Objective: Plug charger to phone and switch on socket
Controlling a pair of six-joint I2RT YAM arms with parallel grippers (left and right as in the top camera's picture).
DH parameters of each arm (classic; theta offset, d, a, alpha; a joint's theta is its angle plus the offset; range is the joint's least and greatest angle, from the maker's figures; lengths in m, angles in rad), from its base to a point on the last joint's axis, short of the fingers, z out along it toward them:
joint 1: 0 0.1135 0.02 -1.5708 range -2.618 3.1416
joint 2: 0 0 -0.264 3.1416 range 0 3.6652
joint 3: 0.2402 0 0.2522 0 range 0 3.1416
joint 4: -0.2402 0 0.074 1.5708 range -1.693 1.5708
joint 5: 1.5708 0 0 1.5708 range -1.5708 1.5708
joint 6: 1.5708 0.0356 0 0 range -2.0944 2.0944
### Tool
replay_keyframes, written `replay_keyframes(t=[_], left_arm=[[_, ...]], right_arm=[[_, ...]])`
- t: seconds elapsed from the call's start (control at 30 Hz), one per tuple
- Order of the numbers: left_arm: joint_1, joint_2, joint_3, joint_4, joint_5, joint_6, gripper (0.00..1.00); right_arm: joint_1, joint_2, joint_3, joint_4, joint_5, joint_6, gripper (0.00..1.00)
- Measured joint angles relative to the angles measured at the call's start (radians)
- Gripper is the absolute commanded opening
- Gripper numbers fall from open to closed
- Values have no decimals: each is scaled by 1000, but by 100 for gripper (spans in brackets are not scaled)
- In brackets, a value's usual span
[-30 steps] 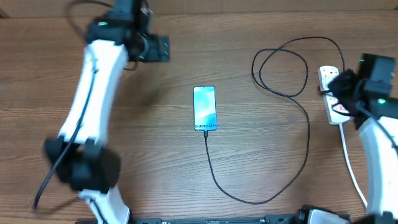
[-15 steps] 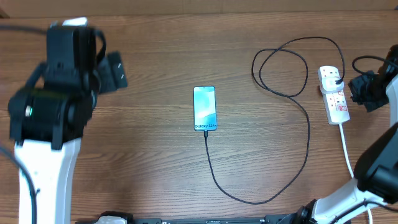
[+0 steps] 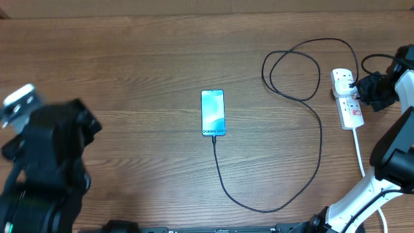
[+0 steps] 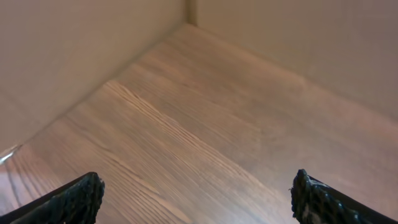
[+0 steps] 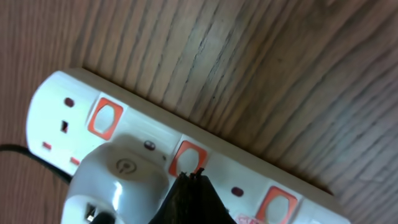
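Since the earlier frames the left arm [image 3: 45,168] has swung away from 11 o'clock down to 8 o'clock on the bench [image 3: 129,65], far from everything. The right end effector [image 3: 372,90] has edged back toward the socket [image 3: 347,100] at 3 o'clock.

The phone [image 3: 213,112] lies flat in the middle, screen lit blue. The charger [image 3: 321,139] runs from the phone's 6 o'clock edge, curls round, and goes up to the socket. It looks plugged in at both ends, so that part seems done.

The step now looks like the switch. The right wrist view shows the right end effector with its fingers pressed together, holding nothing. Its tip sits right at a red switch [image 5: 186,158] next to the plug. I cannot tell if the switch is on yet.

The left end effector [image 4: 196,202] has its fingers wide apart over bare wood.

Next comes a small, straight push down on that one switch, without knocking the plug or sliding the socket.
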Motion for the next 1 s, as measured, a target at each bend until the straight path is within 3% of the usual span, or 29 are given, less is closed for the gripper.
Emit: replay_keyframes(t=[1.0], left_arm=[[0,-48,-6,-108,-50,-39,100]], right_arm=[[26,66,46,5,37,-11,4]])
